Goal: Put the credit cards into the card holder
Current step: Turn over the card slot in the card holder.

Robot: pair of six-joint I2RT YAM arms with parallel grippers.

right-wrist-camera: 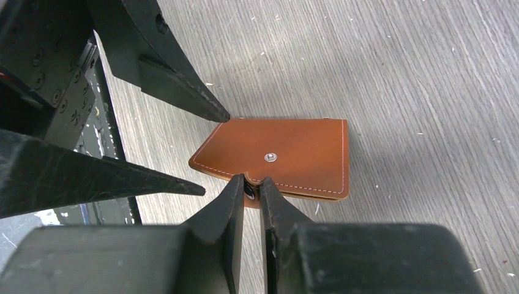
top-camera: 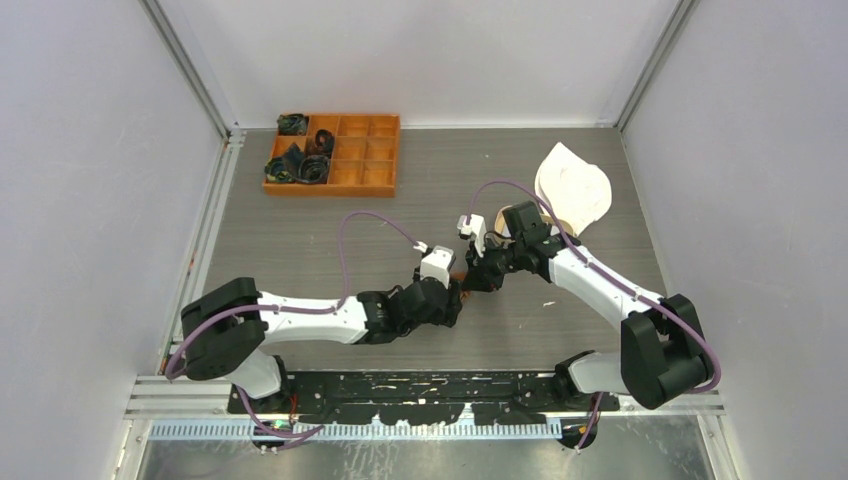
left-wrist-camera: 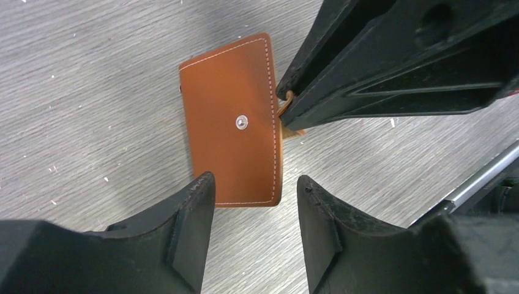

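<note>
Opening the card holder; no cards are in yet.

The card holder (left-wrist-camera: 227,147) is held in the air folded shut, stud up, above mid-table (left-wrist-camera: 85,92) toward the near edge. My right gripper (right-wrist-camera: 251,182) is pinched narrow on the edge of one long side. My left gripper (left-wrist-camera: 255,179) stands wide, astride one short end. I judge I'm holding it up with the right for the left to grip. Next, the left should close on the short end, then the right let go.

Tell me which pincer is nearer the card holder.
Right. The right pincer pinches the card holder's long edge; the left pincer stands open astride its short end, apparently not touching.
</note>
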